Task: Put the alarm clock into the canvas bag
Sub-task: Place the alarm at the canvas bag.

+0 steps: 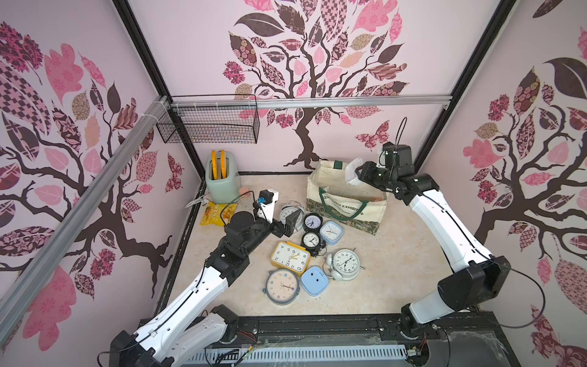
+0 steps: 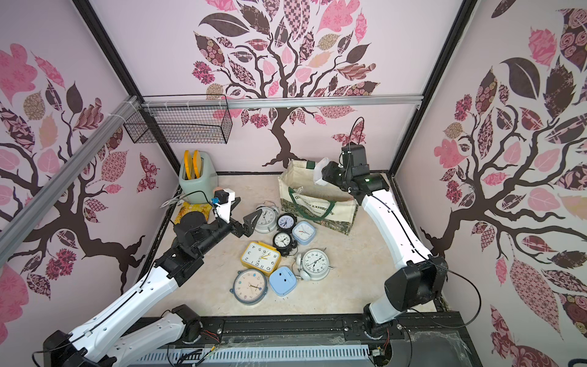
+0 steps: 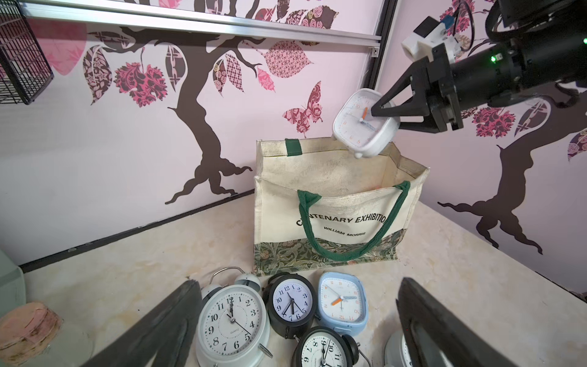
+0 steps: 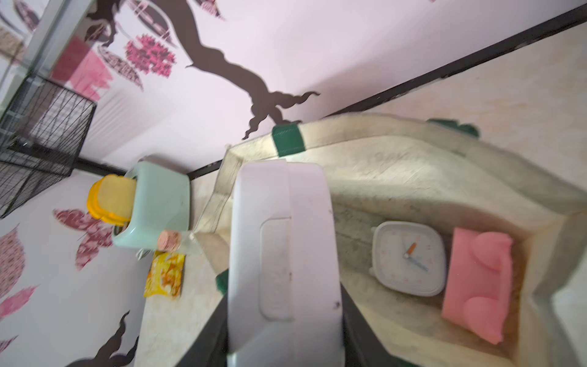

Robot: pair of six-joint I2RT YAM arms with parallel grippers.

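- Drop-off step: right gripper [image 3: 381, 109] clamps white clock [image 3: 362, 122], bag [image 3: 279, 203] mouth open below it.
- Next: probably lower, then release.
- Left gripper [image 1: 287, 224] wide, empty, bell clock [image 3: 232, 321] just ahead.

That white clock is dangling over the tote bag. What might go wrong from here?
The white square alarm clock in the right tool hangs close to the rim of the cream canvas bag; released now, it may clip the edge and fall outside.
It could land hard on the second white clock and pink block already inside.
The soft bag stands unsupported, so a nudge might fold it.
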